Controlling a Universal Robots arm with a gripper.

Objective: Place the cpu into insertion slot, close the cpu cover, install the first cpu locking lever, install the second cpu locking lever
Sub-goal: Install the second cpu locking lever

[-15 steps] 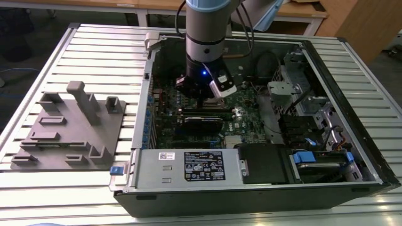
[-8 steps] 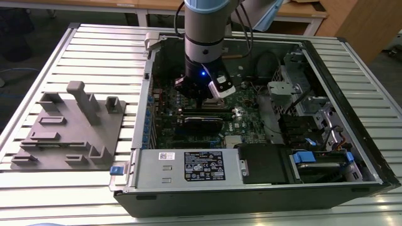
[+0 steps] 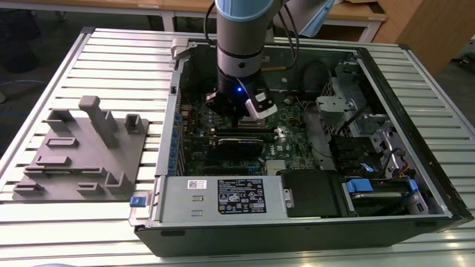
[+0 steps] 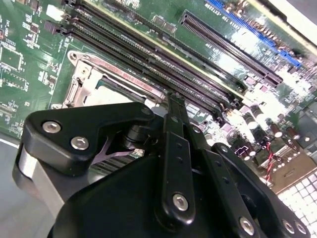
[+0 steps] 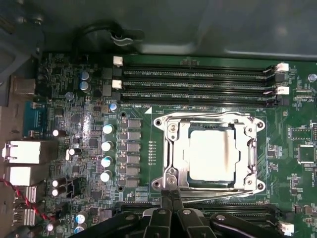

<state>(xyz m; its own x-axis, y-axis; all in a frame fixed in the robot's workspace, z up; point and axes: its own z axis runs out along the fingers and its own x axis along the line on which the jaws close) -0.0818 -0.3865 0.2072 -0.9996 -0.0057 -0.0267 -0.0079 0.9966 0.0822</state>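
The cpu point(image 5: 210, 154) lies flat in the insertion slot point(image 5: 174, 148), at the board's centre, the cpu cover point(image 5: 208, 119) framing it, its longer sides running twelve to six in the first wrist view. The gripper point(image 5: 172, 198), fingers pinched together and empty, sits at the socket's six o'clock edge; I judge a locking lever is in hand, best pressed steadily without scraping the frame.

A grey and pale-blue jointed robot arm point(image 3: 241, 39) is held vertically, wrist pointed straight down. Below the wrist, the black metal two-fingered gripper point(image 5: 171, 201) is seen with its slim fingertips point(image 4: 173, 106) pressed together.
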